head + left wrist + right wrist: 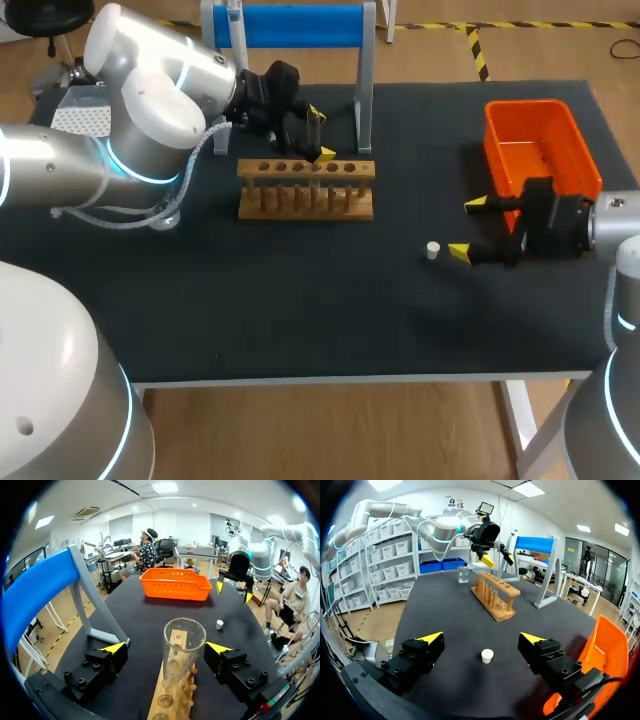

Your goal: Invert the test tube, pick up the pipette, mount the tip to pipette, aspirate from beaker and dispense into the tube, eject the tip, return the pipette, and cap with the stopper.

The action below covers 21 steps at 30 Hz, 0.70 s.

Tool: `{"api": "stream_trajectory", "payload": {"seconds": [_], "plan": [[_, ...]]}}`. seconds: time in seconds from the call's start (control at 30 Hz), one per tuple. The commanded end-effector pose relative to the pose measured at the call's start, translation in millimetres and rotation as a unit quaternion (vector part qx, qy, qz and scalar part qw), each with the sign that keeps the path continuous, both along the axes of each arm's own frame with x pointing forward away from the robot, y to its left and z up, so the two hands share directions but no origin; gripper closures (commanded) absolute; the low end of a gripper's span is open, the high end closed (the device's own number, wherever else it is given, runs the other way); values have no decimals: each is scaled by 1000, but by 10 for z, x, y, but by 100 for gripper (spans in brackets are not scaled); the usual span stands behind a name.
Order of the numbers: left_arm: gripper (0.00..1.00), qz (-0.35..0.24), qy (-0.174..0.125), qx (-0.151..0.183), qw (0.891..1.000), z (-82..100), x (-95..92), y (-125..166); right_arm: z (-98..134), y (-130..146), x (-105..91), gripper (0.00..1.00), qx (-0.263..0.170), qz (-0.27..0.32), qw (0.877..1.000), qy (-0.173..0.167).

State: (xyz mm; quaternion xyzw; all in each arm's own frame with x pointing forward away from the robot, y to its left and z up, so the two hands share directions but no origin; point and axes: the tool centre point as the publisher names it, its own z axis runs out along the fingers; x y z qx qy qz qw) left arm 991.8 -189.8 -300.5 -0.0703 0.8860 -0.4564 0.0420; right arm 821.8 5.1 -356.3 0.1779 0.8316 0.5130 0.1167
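Observation:
A clear test tube [184, 635] stands mouth up in the wooden rack [305, 190]. My left gripper [320, 134] hangs over the rack, open, with one yellow-tipped finger on each side of the tube and a gap to both [168, 647]. The small white stopper [433, 250] lies on the black table right of the rack. My right gripper [467, 228] sits low beside it, open, and the stopper [487, 655] lies just ahead of the gap between its fingers [482, 638]. A glass beaker [463, 574] stands past the rack's far end.
An orange basket [540, 145] sits at the back right, close behind my right gripper. A stand with a blue bar [300, 25] rises behind the rack, its grey leg [365, 100] near my left gripper. The table's front edge [330, 378] is bare.

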Motion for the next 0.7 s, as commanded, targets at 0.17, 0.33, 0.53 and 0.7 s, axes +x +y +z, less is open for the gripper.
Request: {"api": "stream_trajectory", "payload": {"seconds": [0.17,0.33,0.53,0.7], "plan": [[0,-1,2,1,1000,2,11,-3,-297,59,-7,0,-1,4,1000,14],[0,-1,2,1,1000,2,11,-3,-426,83,-13,0,-4,2,1000,10],[0,-1,2,1,1000,2,11,-3,-560,133,28,0,-10,-5,1000,8],[0,-1,2,1,1000,2,11,-3,-612,183,61,0,-13,-8,1000,9]]}}
